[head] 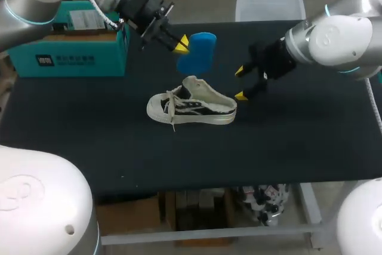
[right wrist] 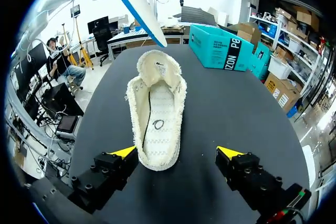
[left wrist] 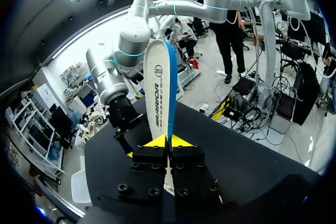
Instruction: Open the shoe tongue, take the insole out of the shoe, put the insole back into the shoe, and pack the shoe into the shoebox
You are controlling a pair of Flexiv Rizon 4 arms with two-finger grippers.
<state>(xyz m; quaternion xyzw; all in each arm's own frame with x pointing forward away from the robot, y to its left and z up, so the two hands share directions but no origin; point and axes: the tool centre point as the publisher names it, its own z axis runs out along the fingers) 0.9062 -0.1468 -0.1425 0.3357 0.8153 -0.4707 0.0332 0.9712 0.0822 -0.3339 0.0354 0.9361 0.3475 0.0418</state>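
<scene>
The teal shoebox [head: 71, 52] stands at the far left edge of the table [head: 298, 147], well behind and to the outer side of the left gripper [head: 179, 45]. Nothing of the shoe is in it, so packing has not been started. Whether its top is open I cannot quite tell from the head view.

The left gripper is held up over the table with its jaws clenched on the blue insole [left wrist: 159, 93]. They pinch one end between the yellow tips, and the rest of the insole stands out straight ahead of the fingers, clear of the table. The insole is therefore fully out of the shoe, and that step looks done.

The shoe [right wrist: 156, 114] lies on the table below and ahead of the left jaws. Its mouth gapes wide, its laces are slack and its tongue is pushed towards the toe, so I judge the tongue-opening step done too. The inside shows pale and bare, with no insole in it.

The right gripper [head: 241, 83] hangs just behind the heel with its jaws released and spread. The heel sits near the gap between the fingers, closer to one finger, and neither finger touches it.

By my reckoning about half the work is done. What is left is to slide the insole back in through the open mouth, for which the right jaws look placed to steady the heel. After that the shoe must be carried across to the box.
</scene>
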